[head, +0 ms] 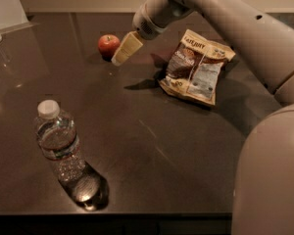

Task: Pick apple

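The apple (108, 45) is small, round and red, and rests on the dark table toward the back left of centre. My gripper (119, 57) hangs from the arm that reaches in from the upper right. Its cream-coloured tip is just to the right of the apple and a little above the table, very close to the fruit. I see no contact between them.
A brown and white chip bag (196, 66) lies flat to the right of the gripper. A clear water bottle (59, 146) with a white cap stands at the front left. The table's front edge (112, 213) runs along the bottom. My arm's body fills the right side.
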{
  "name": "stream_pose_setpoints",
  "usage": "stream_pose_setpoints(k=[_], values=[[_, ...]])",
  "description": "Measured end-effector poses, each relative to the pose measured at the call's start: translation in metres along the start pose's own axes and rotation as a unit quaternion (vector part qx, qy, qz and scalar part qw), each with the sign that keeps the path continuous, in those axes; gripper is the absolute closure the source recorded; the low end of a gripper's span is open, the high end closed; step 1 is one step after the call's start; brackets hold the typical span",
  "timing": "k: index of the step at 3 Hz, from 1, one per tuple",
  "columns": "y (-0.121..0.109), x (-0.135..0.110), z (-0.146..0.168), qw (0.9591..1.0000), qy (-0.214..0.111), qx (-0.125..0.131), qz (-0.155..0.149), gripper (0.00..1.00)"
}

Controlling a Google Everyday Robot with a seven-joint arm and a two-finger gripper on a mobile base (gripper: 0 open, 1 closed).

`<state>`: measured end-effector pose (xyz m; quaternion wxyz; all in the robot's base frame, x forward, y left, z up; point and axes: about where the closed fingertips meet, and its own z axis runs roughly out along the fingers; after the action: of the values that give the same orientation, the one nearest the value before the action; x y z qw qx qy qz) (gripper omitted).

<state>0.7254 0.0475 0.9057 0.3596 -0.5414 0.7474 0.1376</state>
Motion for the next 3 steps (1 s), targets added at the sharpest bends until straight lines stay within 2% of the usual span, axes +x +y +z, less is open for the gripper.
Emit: stream_pose_setpoints(k=[1,2,3], values=[[-0.003,-0.005,0.026,0.9995,-0.024,0.003,0.019,0.00],[-0.003,-0.014,0.050,0.9983,-0.047,-0.005,0.034,0.00],[-0.005,-0.015,0.076,0.9982,-0.047,-0.012,0.035,0.00]])
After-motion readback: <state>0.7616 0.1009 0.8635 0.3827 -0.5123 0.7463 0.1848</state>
